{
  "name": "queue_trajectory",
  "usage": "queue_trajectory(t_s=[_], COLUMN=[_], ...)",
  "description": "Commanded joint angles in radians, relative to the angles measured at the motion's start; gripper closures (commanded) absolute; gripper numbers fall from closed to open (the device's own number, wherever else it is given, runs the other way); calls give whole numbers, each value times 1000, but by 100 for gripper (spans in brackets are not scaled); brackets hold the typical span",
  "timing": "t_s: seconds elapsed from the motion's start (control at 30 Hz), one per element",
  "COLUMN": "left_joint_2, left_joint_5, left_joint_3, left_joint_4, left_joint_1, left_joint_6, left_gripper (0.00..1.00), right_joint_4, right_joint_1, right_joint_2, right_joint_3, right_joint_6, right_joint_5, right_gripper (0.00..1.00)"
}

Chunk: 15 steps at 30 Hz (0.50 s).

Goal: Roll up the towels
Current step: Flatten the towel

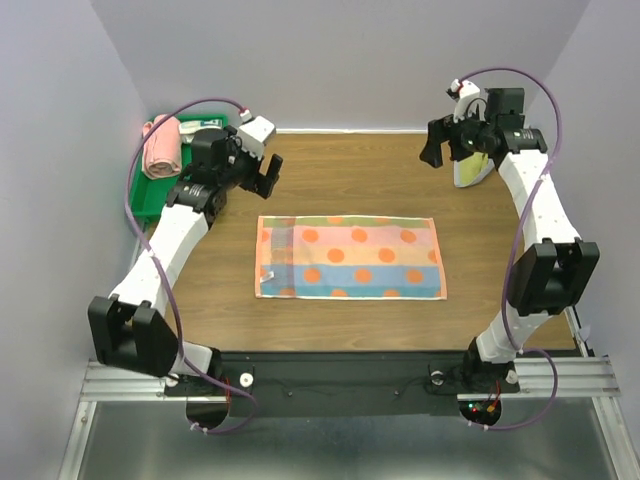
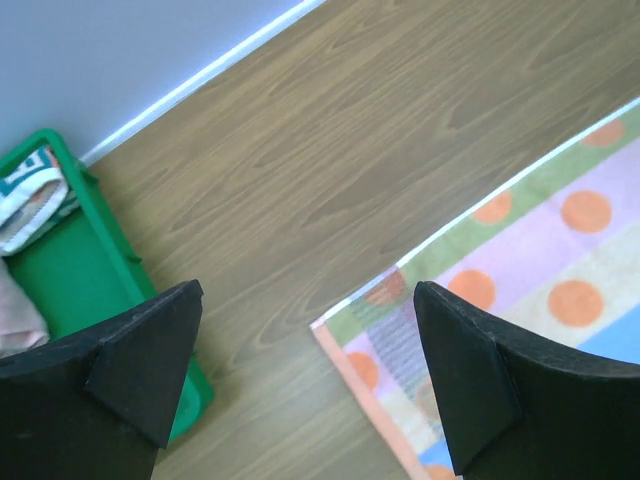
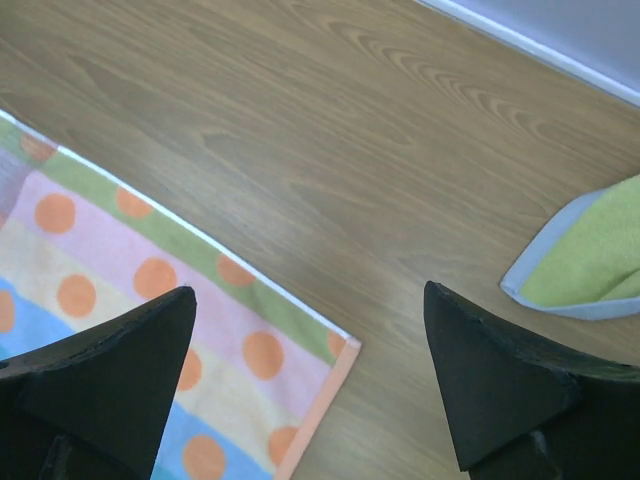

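The orange-dotted striped towel (image 1: 350, 258) lies spread flat in the middle of the wooden table. My left gripper (image 1: 266, 172) hovers open above and behind its far left corner; in the left wrist view that towel (image 2: 520, 260) sits under the right finger of the gripper (image 2: 308, 335), with nothing held. My right gripper (image 1: 437, 148) hangs open at the back right. The right wrist view shows the towel's far right corner (image 3: 150, 290) below the gripper (image 3: 308, 340). The yellow-green towel (image 1: 472, 172) with its grey edge (image 3: 590, 260) lies crumpled beneath the right arm.
A green bin (image 1: 148, 192) stands at the back left against the wall and holds a pink towel roll (image 1: 162, 148); its rim (image 2: 110, 250) shows in the left wrist view. Walls close the table on three sides.
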Motion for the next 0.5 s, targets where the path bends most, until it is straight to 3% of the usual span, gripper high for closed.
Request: queue_trajectory(t_s=[0.0,0.13,0.2,0.4,0.47], left_joint_2=[151,237,285,381,414], left_joint_5=[-7,-32,-30,11,0], left_joint_3=[159,152,166,192,198], left_joint_4=[-89,-132,-172,-241,-255], left_joint_1=[2,27,30,35,38], left_joint_6=[-24,37,83,165,172], left_gripper=[1,11,29,35,45], right_joint_4=[51,24,23,-8,-17], right_joint_1=[2,4,3,4,4], right_joint_2=[62,106,125,226,245], right_joint_3=[14,-91,-144,-158,-173], right_joint_6=[-21,-139,-191,-254,-278], right_joint_5=[25,120,147,199,213], right_gripper=[0,0,3,18,24])
